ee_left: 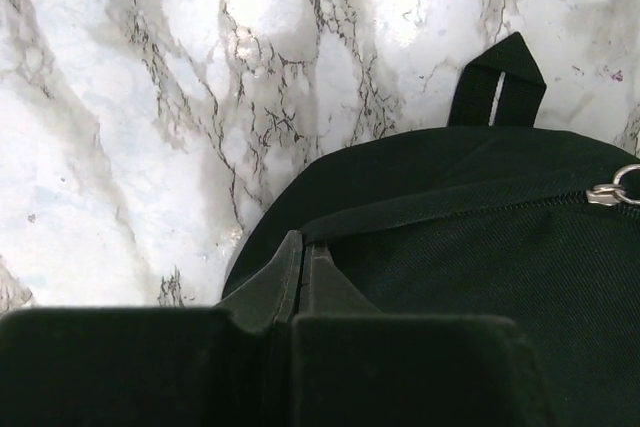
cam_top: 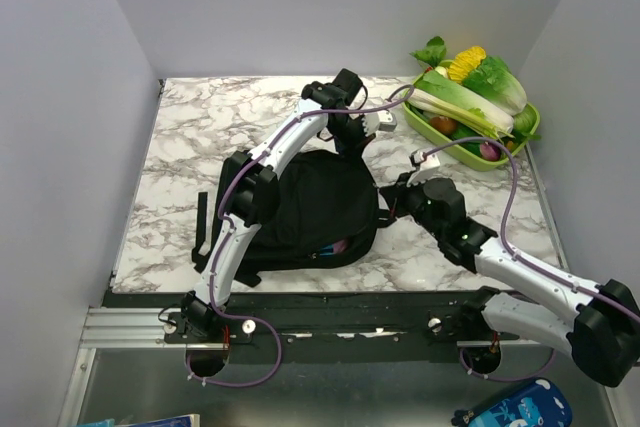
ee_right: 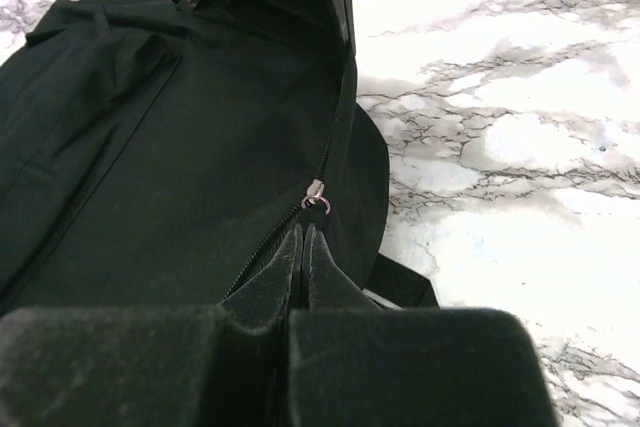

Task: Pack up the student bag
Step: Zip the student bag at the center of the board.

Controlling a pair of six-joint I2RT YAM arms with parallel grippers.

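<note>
Now L gripper (ee_left: 302, 239) closed at student bag (cam_top: 320, 207) rim, R gripper (ee_right: 303, 233) closed by zip pull (ee_right: 318, 203).

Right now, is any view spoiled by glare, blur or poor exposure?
Top external: evenly lit and sharp, though the student bag reads as a near-featureless black mass. Left wrist: the marble table is partly washed out. Right wrist: the zipper pull is crisp.

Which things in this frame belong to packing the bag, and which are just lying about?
Job in hand: student bag; left tool and right tool, both at the bag.
Lying about: green tray of vegetables; blue patterned item beyond the table edge.
</note>
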